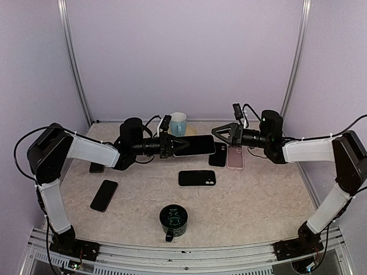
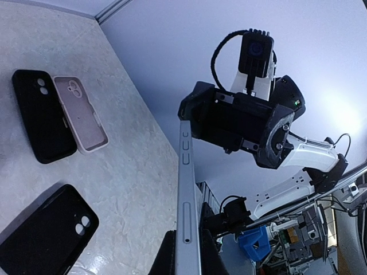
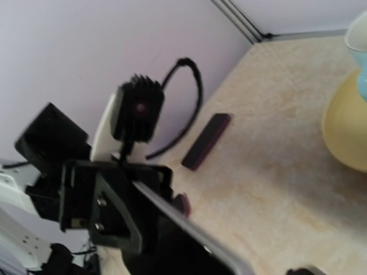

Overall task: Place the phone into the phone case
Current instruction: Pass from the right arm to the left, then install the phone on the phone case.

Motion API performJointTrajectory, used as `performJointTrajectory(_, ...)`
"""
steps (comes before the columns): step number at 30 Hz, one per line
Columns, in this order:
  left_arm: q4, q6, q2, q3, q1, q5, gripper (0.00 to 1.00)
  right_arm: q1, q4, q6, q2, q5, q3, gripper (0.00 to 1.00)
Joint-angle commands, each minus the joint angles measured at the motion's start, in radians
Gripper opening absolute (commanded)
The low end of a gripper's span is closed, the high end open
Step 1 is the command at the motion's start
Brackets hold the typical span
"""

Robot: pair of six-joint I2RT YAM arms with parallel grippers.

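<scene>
Left gripper (image 1: 180,144) is clamped on one end of the phone (image 1: 198,145), held up in the air at 12 o'clock from the black case (image 1: 196,178). The phone's slim, with a silvery edge and a dark glossy face. The right gripper (image 1: 220,134) is wide open.

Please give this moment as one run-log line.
left pincer: shut on phone, in air | right pincer: open, empty, facing phone | middle black case: lying flat, empty | step: phone not yet in case
</scene>
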Motion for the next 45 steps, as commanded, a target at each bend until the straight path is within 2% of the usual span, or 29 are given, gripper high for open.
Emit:
performJointTrajectory(1, -0.095, 0.092, -0.081, 0.001, 0.017, -0.031, 0.0, -0.011, -0.185, -0.092, -0.047, 0.035, 0.028, 0.77)
performJointTrajectory(8, -0.268, 0.106, -0.063, 0.037, 0.046, -0.046, 0.0, -0.016, -0.347, -0.186, -0.056, 0.091, 0.029, 0.82)
performJointTrajectory(19, -0.498, 0.13, 0.034, 0.155, 0.05, -0.028, 0.0, -0.015, -0.428, -0.237, -0.025, 0.133, -0.006, 0.83)
performJointTrajectory(30, -0.62, 0.165, 0.115, 0.24, 0.053, 0.015, 0.0, -0.01, -0.471, -0.247, 0.04, 0.138, -0.013, 0.99)
performJointTrajectory(45, -0.684, 0.137, 0.203, 0.303, 0.056, 0.081, 0.0, 0.027, -0.481, -0.235, 0.133, 0.138, -0.003, 1.0)
